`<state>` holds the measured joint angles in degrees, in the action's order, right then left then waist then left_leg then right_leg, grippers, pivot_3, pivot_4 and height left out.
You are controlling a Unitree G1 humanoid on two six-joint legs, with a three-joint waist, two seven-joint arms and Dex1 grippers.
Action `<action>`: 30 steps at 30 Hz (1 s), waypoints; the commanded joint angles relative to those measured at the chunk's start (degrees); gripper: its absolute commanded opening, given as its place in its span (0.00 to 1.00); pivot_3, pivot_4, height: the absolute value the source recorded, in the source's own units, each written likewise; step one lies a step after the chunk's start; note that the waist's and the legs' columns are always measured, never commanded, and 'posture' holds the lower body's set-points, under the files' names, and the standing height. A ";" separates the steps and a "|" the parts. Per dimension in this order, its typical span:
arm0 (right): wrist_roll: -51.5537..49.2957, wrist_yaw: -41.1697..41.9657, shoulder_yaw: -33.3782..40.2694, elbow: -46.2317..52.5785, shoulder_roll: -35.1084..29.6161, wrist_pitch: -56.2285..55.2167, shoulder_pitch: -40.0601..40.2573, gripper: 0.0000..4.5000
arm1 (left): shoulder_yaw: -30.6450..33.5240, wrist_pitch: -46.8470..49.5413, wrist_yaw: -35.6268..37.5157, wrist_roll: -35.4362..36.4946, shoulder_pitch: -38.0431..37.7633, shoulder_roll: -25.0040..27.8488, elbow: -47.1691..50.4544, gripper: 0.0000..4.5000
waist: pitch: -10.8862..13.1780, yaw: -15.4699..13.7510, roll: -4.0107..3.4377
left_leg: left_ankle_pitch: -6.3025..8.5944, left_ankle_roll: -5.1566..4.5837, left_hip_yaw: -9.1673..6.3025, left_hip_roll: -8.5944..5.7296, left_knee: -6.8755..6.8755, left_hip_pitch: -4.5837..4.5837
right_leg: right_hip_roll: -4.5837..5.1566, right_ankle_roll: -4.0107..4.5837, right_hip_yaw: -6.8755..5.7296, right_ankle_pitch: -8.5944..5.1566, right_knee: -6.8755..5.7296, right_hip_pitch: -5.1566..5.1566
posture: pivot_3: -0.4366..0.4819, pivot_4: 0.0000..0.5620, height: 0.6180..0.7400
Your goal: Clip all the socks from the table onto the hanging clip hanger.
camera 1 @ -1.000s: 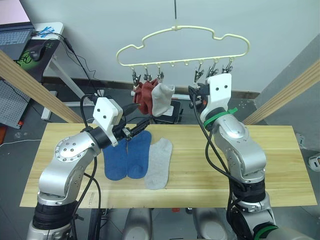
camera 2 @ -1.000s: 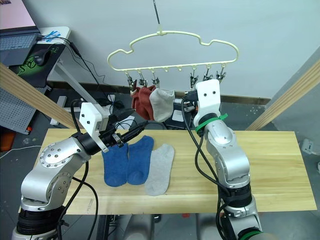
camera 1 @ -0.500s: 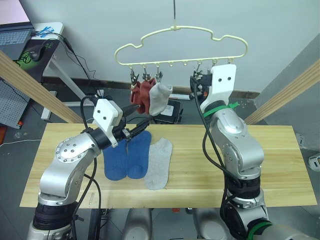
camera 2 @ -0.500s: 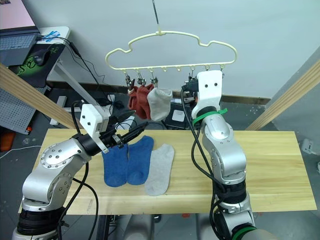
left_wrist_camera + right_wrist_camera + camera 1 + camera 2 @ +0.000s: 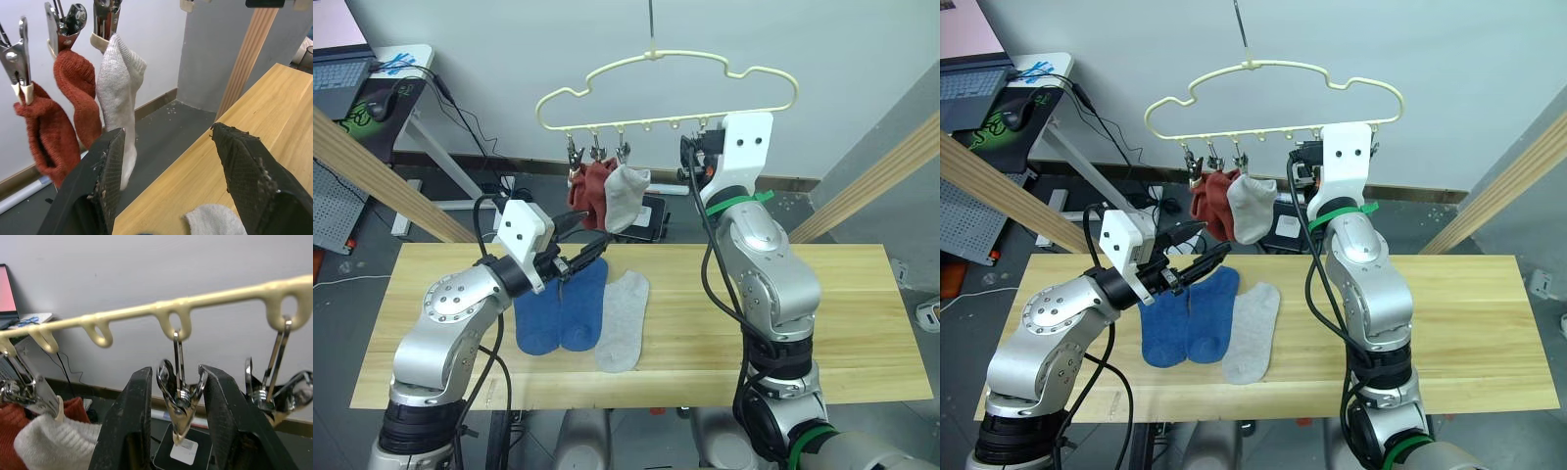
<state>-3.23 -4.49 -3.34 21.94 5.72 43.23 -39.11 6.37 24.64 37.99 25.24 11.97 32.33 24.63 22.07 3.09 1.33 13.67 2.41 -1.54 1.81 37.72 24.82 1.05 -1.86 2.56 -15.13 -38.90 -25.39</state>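
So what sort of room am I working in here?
Likely a lab or workshop test bay rather than a home: a laptop on a side desk, a thick wooden pole frame around the table, cables on bare grey floor.

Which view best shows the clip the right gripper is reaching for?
The right wrist view: the metal clip hangs from the clip hanger between the right gripper's open fingers. In the eye views, that gripper covers most of it. The left wrist view shows other clips, holding socks.

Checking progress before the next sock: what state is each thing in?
Red socks: two, clipped, hanging.
Grey sock: clipped, hanging.
Blue socks: two, flat on table.
Grey table sock: flat, unclipped.
Left pincer: open, empty.
Right pincer: astride an empty clip.
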 commanded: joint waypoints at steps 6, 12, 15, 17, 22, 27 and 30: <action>-0.14 -1.77 1.03 0.36 2.31 -1.78 -2.16 0.35 | -0.15 -1.28 0.11 -0.16 -0.81 -0.07 1.16 0.68 | 0.00 0.11 0.00 | 0.00 0.00 -0.01 0.00 -0.04 0.00 | 0.01 0.00 0.01 0.00 0.01 -0.02 | 0.43 0.74 1.00; -1.16 -1.65 1.17 -0.13 3.72 -2.09 -2.09 0.35 | -0.28 -1.31 -0.07 -0.18 -0.92 -0.18 1.30 0.68 | 0.00 0.12 0.00 | 0.00 0.00 0.00 0.00 -0.08 0.01 | 0.03 0.00 0.01 0.00 0.03 -0.04 | 0.44 0.74 1.00; -1.81 -1.25 1.16 -0.30 3.96 -2.59 -2.04 0.35 | -0.33 -1.21 -0.19 -0.16 -1.03 -0.21 1.52 0.68 | 0.00 0.12 0.00 | 0.00 0.00 0.00 0.00 -0.12 0.01 | 0.03 0.00 0.02 0.00 0.04 -0.06 | 0.44 0.73 1.00; -2.20 -0.99 1.02 -0.46 3.99 -3.13 -2.09 0.35 | -0.33 -1.17 -0.26 -0.16 -1.07 -0.21 1.61 0.68 | 0.00 0.13 0.00 | 0.00 0.00 0.01 0.01 -0.17 0.01 | 0.03 0.00 0.02 0.00 0.06 -0.07 | 0.44 0.73 1.00; -3.20 -0.55 0.67 -0.97 4.01 -4.49 -2.44 0.35 | -0.39 -1.04 -0.40 -0.11 -1.19 -0.19 1.87 0.68 | 0.00 0.13 0.00 | -0.01 0.01 0.03 0.01 -0.34 0.01 | 0.04 -0.02 0.03 -0.01 0.09 -0.13 | 0.44 0.73 1.00; -3.89 -0.36 0.21 -1.50 4.18 -5.17 -2.55 0.35 | -0.61 -0.90 -0.63 -0.06 -1.20 -0.22 2.12 0.68 | 0.00 0.13 0.00 | -0.16 0.26 0.03 -0.01 -0.72 0.01 | 0.08 -0.01 0.01 -0.01 0.19 -0.23 | 0.44 0.73 1.00; -3.87 -0.38 0.05 -1.73 4.23 -5.42 -2.54 0.35 | -0.68 -0.81 -0.83 0.06 -1.26 -0.19 2.31 0.68 | 0.00 0.15 0.00 | -0.16 0.26 0.03 0.01 -0.77 0.01 | 0.09 -0.01 0.00 -0.01 0.20 -0.27 | 0.44 0.73 1.00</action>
<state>-5.97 -4.81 -2.40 18.77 7.52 39.60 -40.19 5.33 24.51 37.14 25.07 11.39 32.29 24.59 22.07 3.23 1.34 13.51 2.67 -1.51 1.82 36.95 24.83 1.14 -1.87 2.57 -15.14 -38.70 -25.66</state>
